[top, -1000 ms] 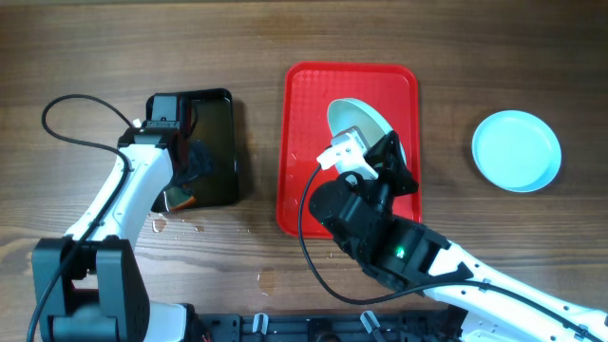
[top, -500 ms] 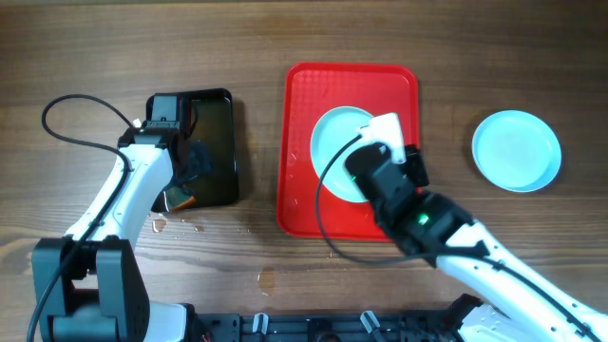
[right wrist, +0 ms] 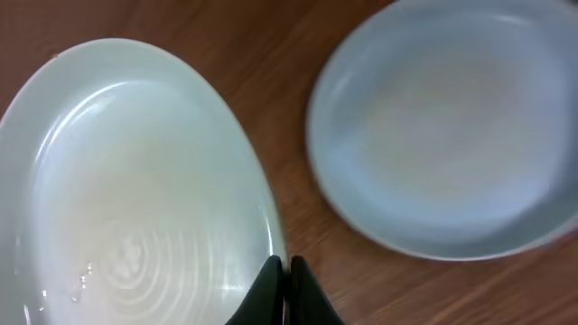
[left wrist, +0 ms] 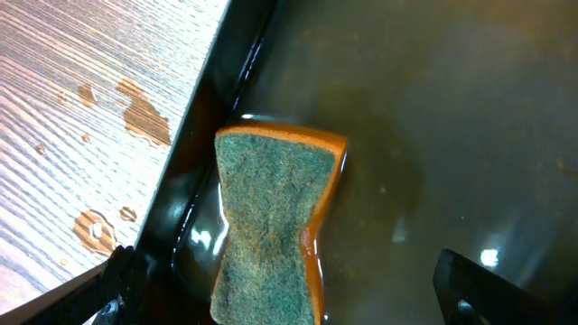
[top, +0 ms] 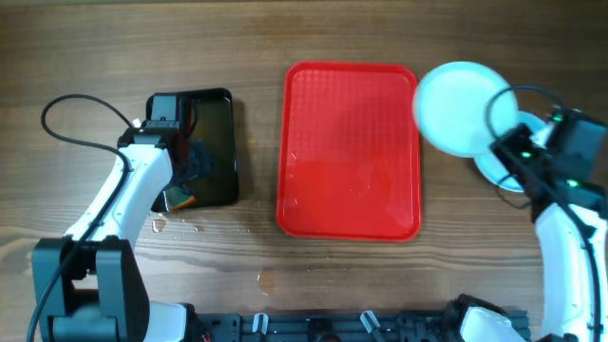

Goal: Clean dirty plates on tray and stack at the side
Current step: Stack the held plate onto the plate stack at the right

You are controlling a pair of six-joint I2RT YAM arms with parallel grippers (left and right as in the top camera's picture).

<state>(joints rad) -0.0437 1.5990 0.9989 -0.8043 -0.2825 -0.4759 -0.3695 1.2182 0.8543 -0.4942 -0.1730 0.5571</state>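
Note:
The red tray (top: pixel 351 152) lies mid-table with no plates on it. My right gripper (top: pixel 503 149) is shut on the rim of a pale plate (top: pixel 461 106) and holds it raised, just right of the tray. In the right wrist view the fingers (right wrist: pixel 282 282) pinch that plate (right wrist: pixel 135 199). Another pale blue plate (right wrist: pixel 442 135) lies on the wood beside it and is mostly hidden under my arm in the overhead view (top: pixel 486 171). My left gripper (left wrist: pixel 293 293) is open, its fingers either side of a green and orange sponge (left wrist: pixel 275 217).
The sponge lies in a smaller black tray (top: pixel 217 109) holding water, left of the red tray. My left arm (top: pixel 133 190) hangs over it. Water drops (top: pixel 160 224) lie on the wood near the black tray. A black cable (top: pixel 71 123) loops at the left.
My right gripper has lifted the plate off the red tray and carried it right, beside the plate on the table. The left arm has not moved.

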